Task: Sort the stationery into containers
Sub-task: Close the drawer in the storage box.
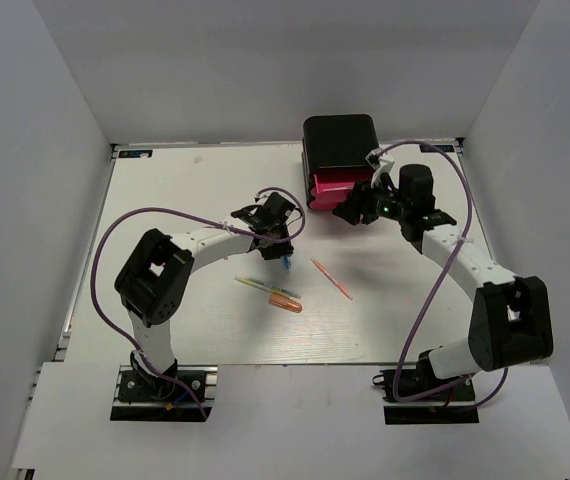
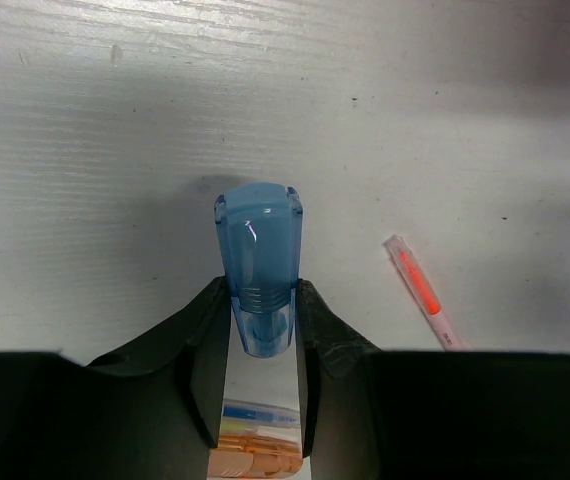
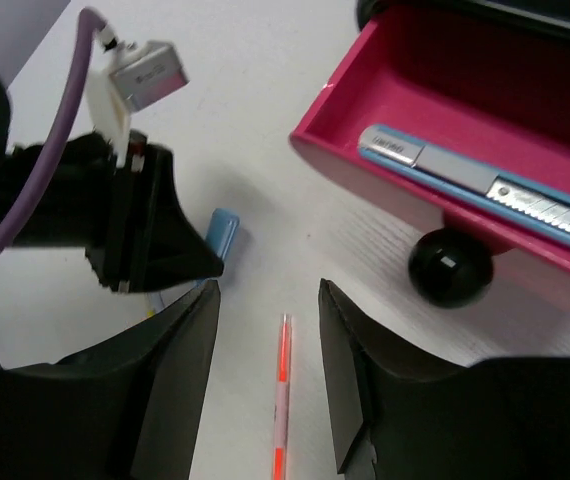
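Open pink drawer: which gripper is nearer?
Right. The right gripper is just in front of the drawer; the left gripper, holding a blue-capped pen, is farther away, leftward.

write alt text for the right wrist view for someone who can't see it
An open pink drawer with a black knob holds a blue utility knife, seen past the open, empty right gripper. An orange pen lies on the white table between its fingers, and at left the left gripper holds a blue marker.

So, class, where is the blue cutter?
Upper right of the right wrist view: the cutter lies in the open pink drawer, along its front wall, by the knob.
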Motion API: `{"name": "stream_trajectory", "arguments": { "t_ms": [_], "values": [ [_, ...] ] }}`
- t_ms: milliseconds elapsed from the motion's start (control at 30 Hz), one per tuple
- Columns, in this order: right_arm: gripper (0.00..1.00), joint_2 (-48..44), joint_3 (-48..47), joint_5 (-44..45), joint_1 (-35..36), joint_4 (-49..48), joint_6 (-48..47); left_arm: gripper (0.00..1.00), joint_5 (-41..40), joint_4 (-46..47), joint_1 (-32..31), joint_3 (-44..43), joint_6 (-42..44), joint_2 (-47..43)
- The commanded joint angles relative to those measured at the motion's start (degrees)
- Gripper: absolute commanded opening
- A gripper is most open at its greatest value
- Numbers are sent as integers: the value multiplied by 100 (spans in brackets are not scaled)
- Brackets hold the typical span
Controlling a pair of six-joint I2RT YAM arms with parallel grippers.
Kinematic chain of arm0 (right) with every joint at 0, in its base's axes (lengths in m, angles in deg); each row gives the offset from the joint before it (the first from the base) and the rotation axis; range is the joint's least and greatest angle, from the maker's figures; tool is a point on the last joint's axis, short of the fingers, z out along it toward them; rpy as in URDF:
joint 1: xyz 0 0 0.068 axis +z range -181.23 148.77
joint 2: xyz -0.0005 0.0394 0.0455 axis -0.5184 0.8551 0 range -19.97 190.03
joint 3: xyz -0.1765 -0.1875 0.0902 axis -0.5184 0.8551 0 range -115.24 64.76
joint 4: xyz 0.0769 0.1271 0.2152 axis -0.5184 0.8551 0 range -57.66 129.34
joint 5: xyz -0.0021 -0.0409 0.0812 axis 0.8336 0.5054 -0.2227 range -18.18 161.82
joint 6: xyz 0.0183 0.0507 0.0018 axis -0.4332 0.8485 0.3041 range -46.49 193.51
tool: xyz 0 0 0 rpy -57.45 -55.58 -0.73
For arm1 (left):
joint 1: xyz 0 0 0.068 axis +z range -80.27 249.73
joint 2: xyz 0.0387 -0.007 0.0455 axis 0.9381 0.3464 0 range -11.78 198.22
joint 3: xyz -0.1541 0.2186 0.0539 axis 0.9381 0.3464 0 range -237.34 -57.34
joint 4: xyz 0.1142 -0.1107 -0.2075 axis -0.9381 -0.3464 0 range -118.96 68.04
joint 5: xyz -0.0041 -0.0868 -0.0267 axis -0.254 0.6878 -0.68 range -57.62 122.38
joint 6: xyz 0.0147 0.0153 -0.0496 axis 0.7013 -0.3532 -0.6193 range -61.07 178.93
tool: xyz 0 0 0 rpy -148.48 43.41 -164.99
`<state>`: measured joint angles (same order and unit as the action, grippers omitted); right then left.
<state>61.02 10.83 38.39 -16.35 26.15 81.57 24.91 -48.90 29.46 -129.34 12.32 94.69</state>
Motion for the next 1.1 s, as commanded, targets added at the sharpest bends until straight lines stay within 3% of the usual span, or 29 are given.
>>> {"name": "stream_trajectory", "arguments": {
  "t_ms": [0, 300, 567, 767, 1067],
  "values": [
    [51, 259, -451, 353, -55, 154, 416, 0, 35, 13, 11, 29, -50, -294],
    [45, 374, -724, 355, -160, 802, 433, 0, 35, 13, 11, 82, -103, -399],
    [45, 198, -601, 697, -248, 1059, 469, 0, 35, 66, 11, 143, -103, -400],
    [50, 452, -750, 715, -389, 1024, 557, 0, 35, 66, 11, 143, -155, -452],
    [50, 839, -1031, 592, -511, 954, 557, 0, -18, 66, 11, 196, -155, -567]
  ]
}}
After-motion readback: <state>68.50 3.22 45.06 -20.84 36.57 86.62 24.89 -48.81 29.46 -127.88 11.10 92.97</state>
